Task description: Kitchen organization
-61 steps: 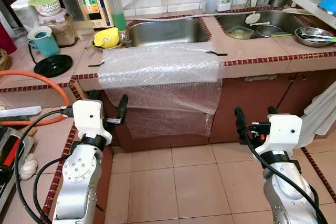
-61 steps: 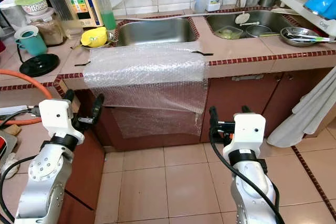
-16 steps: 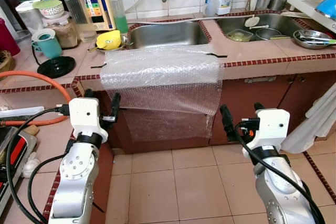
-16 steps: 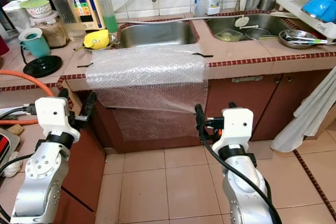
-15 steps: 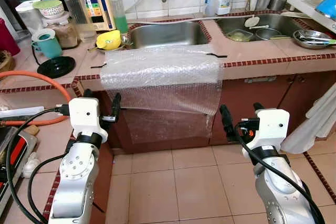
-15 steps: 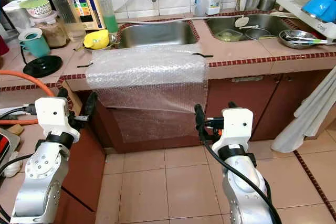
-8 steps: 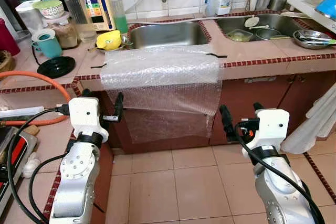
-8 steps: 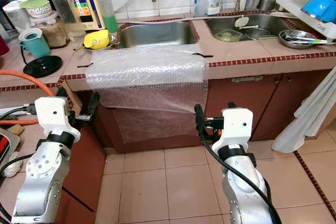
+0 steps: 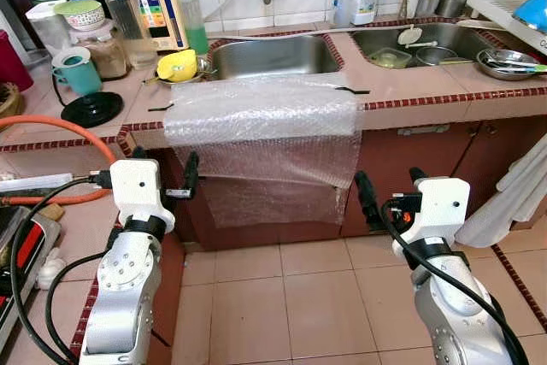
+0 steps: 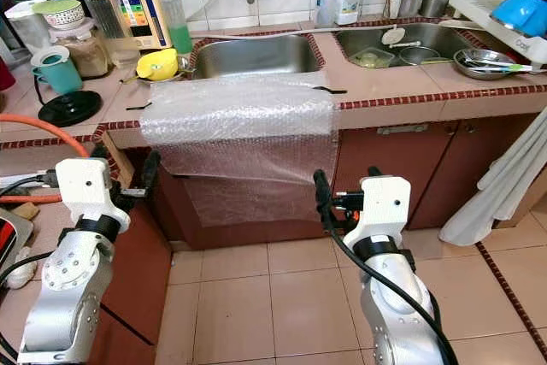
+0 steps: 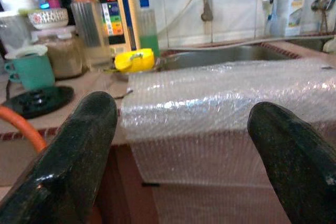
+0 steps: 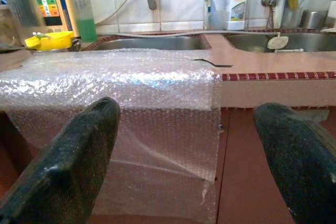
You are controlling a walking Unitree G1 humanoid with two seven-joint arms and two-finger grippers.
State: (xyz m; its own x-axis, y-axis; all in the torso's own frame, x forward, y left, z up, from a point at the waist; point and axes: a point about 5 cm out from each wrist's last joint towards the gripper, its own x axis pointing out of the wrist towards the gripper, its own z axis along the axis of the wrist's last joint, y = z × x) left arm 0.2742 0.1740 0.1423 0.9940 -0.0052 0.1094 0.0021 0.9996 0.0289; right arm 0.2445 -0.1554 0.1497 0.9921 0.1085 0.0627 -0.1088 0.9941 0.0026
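Two silver jointed arms carry white boxy wrist housings, black cables and long black fingers.

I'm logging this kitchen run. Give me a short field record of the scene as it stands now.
place: tiled kitchen counter with two sinks
main item: bubble wrap draped over the counter edge, hanging down the cabinet front
left pincer: open, below the wrap's left side, apart from it
right pincer: open, below the wrap's right corner, apart from it
nearby: yellow item, teal cup
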